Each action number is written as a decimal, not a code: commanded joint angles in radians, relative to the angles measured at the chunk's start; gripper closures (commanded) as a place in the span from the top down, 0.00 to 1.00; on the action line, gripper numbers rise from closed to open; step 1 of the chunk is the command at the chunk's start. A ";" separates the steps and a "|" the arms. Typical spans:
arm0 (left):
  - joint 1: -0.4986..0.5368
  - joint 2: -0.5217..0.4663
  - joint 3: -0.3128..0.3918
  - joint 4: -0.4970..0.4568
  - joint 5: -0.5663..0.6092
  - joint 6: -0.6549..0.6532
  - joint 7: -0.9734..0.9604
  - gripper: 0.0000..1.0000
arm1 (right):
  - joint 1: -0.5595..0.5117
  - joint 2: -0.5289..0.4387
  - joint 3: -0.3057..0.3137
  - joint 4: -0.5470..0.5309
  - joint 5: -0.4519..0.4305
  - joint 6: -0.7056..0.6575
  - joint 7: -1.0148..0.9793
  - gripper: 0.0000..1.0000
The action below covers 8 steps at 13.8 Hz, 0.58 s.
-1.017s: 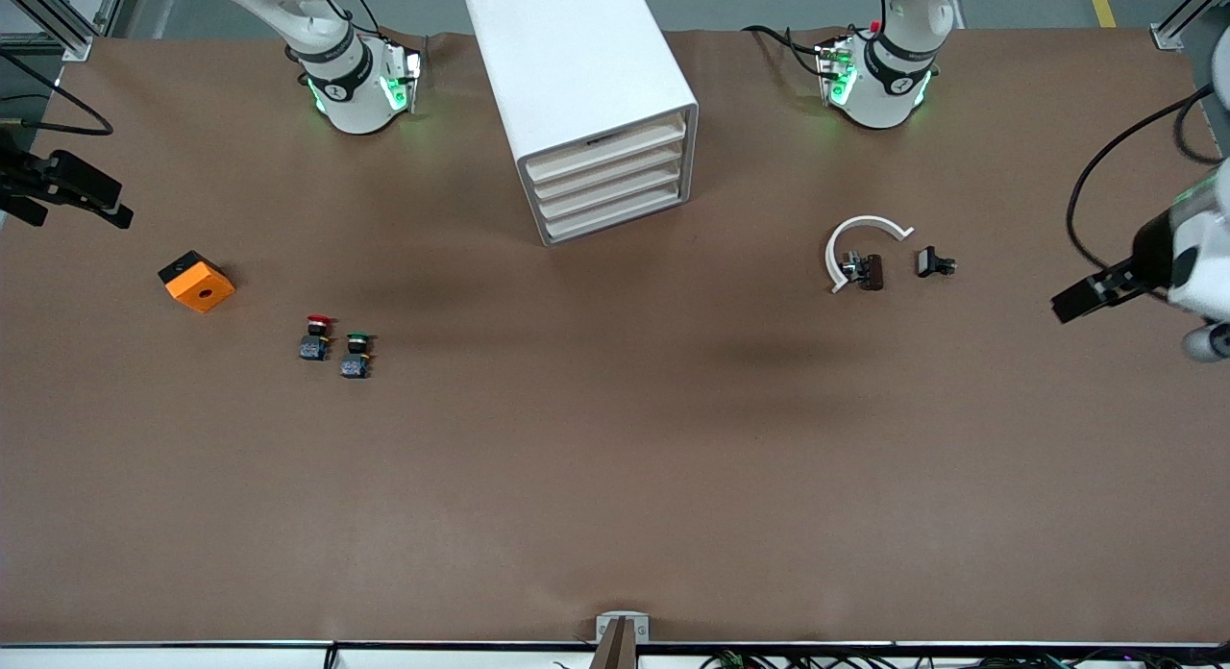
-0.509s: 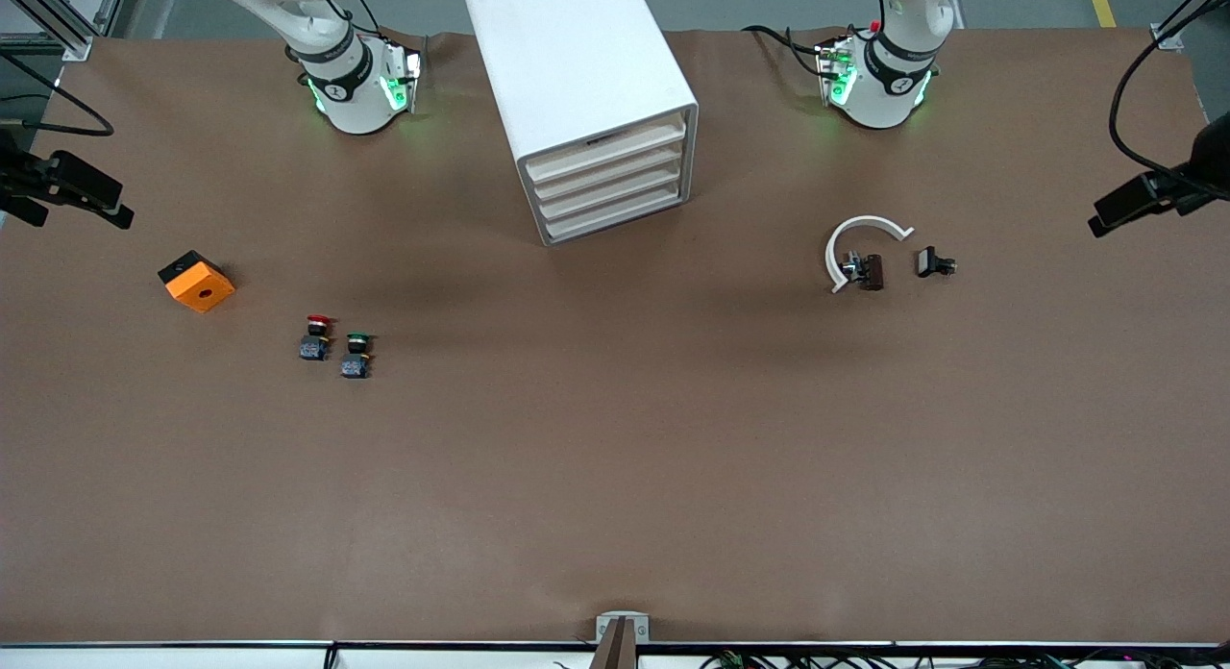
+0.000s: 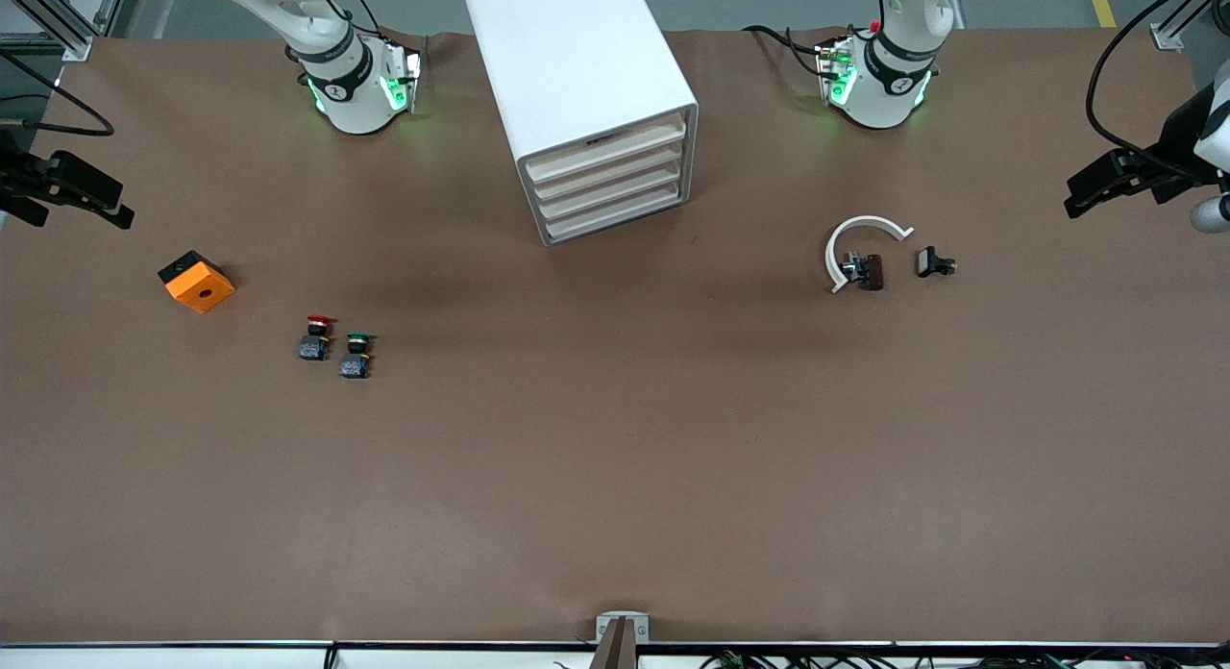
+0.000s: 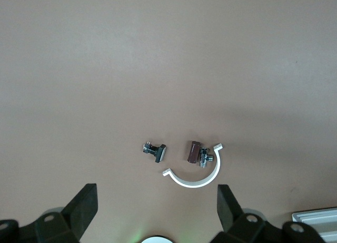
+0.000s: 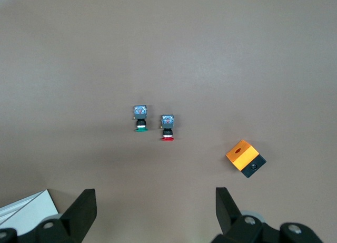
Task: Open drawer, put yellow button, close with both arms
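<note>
The white cabinet [image 3: 577, 63] stands between the two arm bases, and its uppermost drawer [image 3: 607, 152] is shut like the three below it. The yellow button is not in view. My left gripper [image 3: 1081, 196] hangs open and empty over the table's edge at the left arm's end; in the left wrist view [image 4: 158, 206] its jaws stand wide apart. My right gripper [image 3: 115, 206] hangs open and empty over the table's edge at the right arm's end, jaws also wide apart in the right wrist view [image 5: 156, 206].
A red-capped button [image 3: 316, 336] and a green-capped button [image 3: 356, 355] stand side by side toward the right arm's end, with an orange block [image 3: 197, 281] beside them. Toward the left arm's end lie a white half ring [image 3: 855, 238], a brown part [image 3: 870, 271] and a small black part [image 3: 934, 262].
My left gripper has moved away from the front camera along the table's end and now sits a little more inward. The right arm and everything on the table are unchanged.
</note>
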 commanded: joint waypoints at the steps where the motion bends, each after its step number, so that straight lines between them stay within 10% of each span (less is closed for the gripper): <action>1: -0.001 -0.022 -0.010 -0.017 -0.013 0.010 0.017 1.00 | -0.011 0.016 0.014 0.019 -0.017 -0.014 -0.013 1.00; 8: 0.001 -0.011 -0.041 0.006 -0.026 -0.004 0.019 1.00 | -0.001 0.029 0.017 0.021 -0.017 -0.014 -0.013 1.00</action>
